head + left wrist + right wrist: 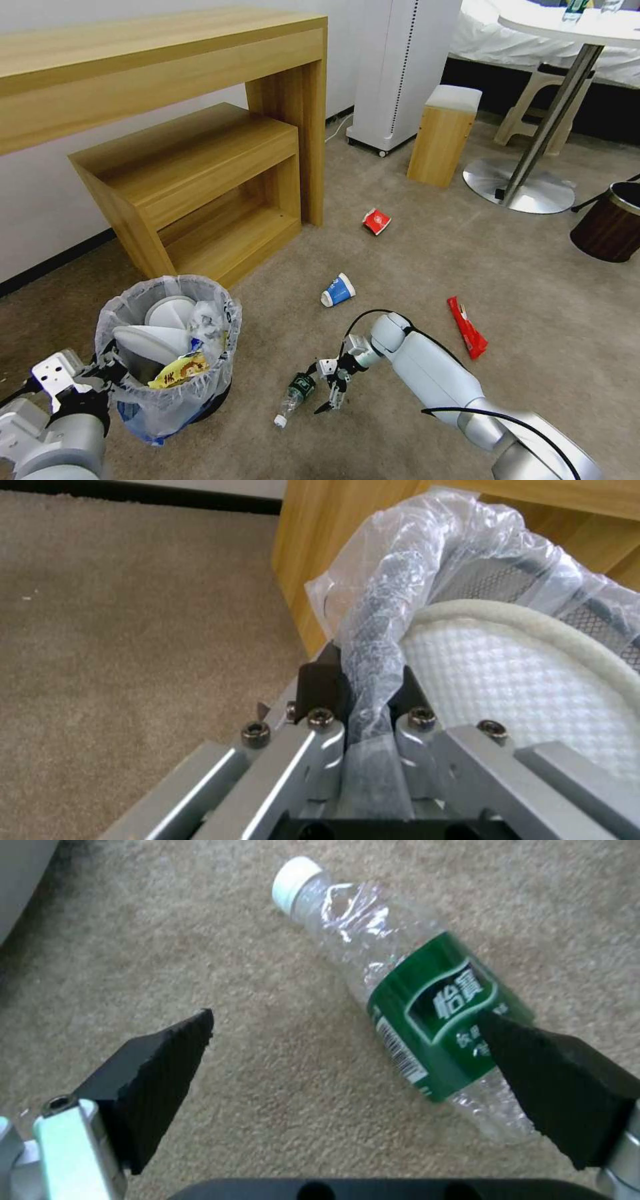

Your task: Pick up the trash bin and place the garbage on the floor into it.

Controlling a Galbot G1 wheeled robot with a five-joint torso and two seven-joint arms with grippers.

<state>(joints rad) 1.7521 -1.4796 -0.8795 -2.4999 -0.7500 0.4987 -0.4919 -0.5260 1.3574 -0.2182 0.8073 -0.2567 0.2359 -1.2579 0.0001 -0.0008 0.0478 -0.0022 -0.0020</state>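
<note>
At about seven o'clock in the head view, the small round black trash bin lined with crinkly whitish plastic [170, 353] is held at its bagged rim by the left gripper [363, 690], whose jaws are clamped on it. White slippers [157, 330] and a yellow wrapper [179, 371] are seen inside. On the beige short-pile carpet floor [400, 267], at six o'clock, the clear green-labelled bottle [427, 1015] is lain flat, with the right gripper [328, 390] spread wide just above and beside it, one pad over the label. A blue paper cup [338, 291] is found towards twelve o'clock of the bottle, a red paper cup [377, 221] farther on, and a red wrapper [467, 327] at three o'clock.
</note>
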